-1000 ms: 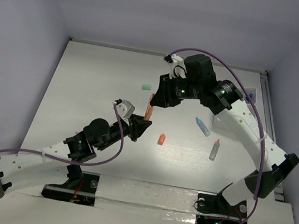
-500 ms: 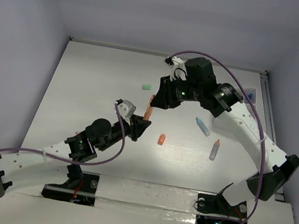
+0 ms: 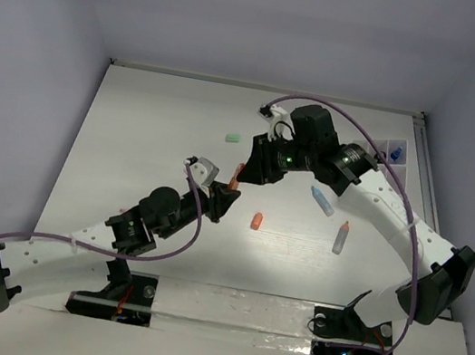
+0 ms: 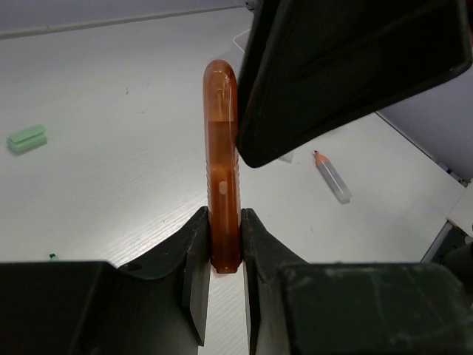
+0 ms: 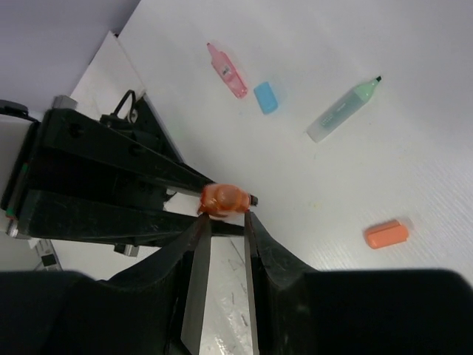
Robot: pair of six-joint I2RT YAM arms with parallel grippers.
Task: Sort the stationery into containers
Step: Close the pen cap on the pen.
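- The left gripper (image 4: 224, 222) is closed on the lower end of the orange pen (image 4: 220, 148), one finger on each side of the barrel.
- The pen is held off the table (image 3: 137, 123), between the two grippers. In the left wrist view it stands up out of the left gripper.
- The right gripper (image 5: 225, 222) is at the pen's top end. Its jaws are narrow, with the fingertips either side of the rounded tip. It cannot be told whether they pinch it.
- In the top view, the left gripper (image 3: 223, 199) is just below the pen (image 3: 236, 177) and the right gripper (image 3: 250, 165) is just to the right of it.
- A mint eraser (image 3: 233, 138) lies on the table a little above the pen.
- A short orange piece (image 3: 256, 221) lies near the pen, below and to its right.
- A blue pen (image 3: 322, 201) lies farther right of the orange pen, and a grey pen (image 3: 340, 238) lies beyond it, lower down.
- The tray (image 3: 389, 144) sits well apart from the pen, at the far right, with a blue clip (image 3: 395, 154) in it. Which compartment holds the clip cannot be told.
- The right wrist view also shows a pink marker (image 5: 228, 71), a blue eraser (image 5: 265, 97) and a mint pen (image 5: 344, 111) lying on the table, all clear of the orange pen.
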